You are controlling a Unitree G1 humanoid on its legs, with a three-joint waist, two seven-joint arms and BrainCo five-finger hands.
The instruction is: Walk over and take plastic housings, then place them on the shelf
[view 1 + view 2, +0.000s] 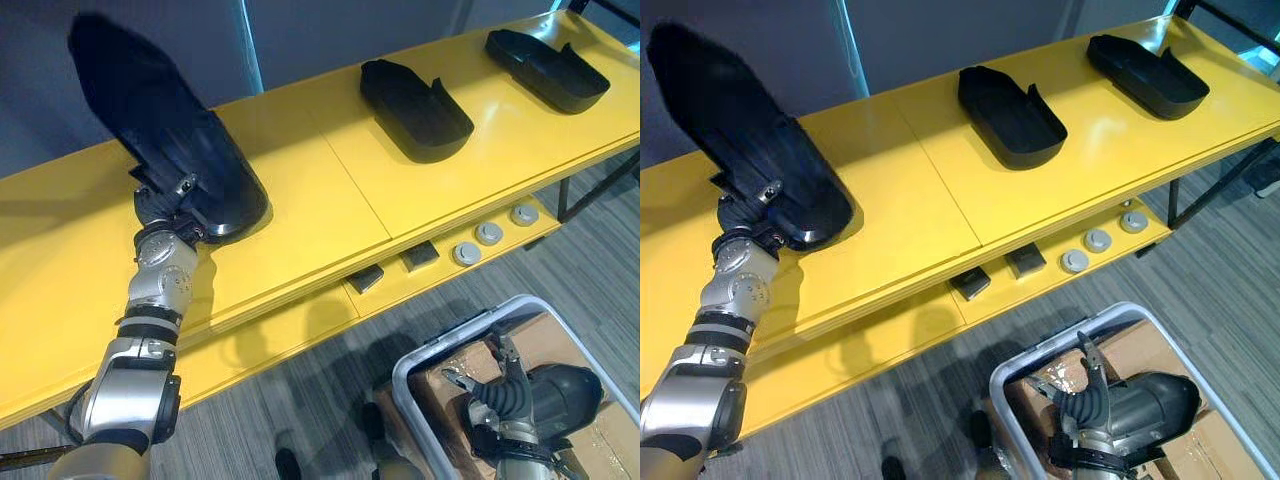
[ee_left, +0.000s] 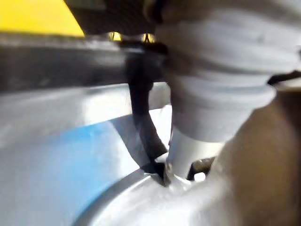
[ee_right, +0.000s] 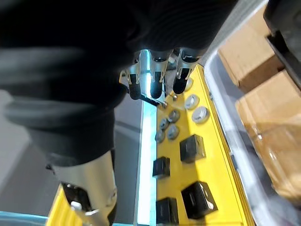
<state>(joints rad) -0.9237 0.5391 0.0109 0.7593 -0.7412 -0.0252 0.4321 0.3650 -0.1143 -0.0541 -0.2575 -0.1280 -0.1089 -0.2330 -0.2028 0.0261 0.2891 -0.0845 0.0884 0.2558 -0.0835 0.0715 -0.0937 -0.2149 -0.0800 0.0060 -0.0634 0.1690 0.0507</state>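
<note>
A large black plastic housing (image 1: 165,130) stands tilted on the left part of the yellow shelf top (image 1: 300,210). Its near end rests on the shelf and its far end is raised. My left hand (image 1: 165,205) grips the near rim from below, thumb on the rim, the other fingers hidden under the housing. Two more black housings lie flat further right, one in the middle (image 1: 415,110) and one at the far right (image 1: 545,68). My right hand (image 1: 500,395) hangs low at the lower right over a bin, fingers relaxed and holding nothing.
A grey-rimmed bin (image 1: 430,355) with cardboard boxes (image 1: 450,395) sits on the floor under my right hand. The lower yellow shelf (image 1: 300,330) carries small black blocks (image 1: 420,257) and grey round discs (image 1: 489,233). A dark shelf leg (image 1: 590,195) stands at the right.
</note>
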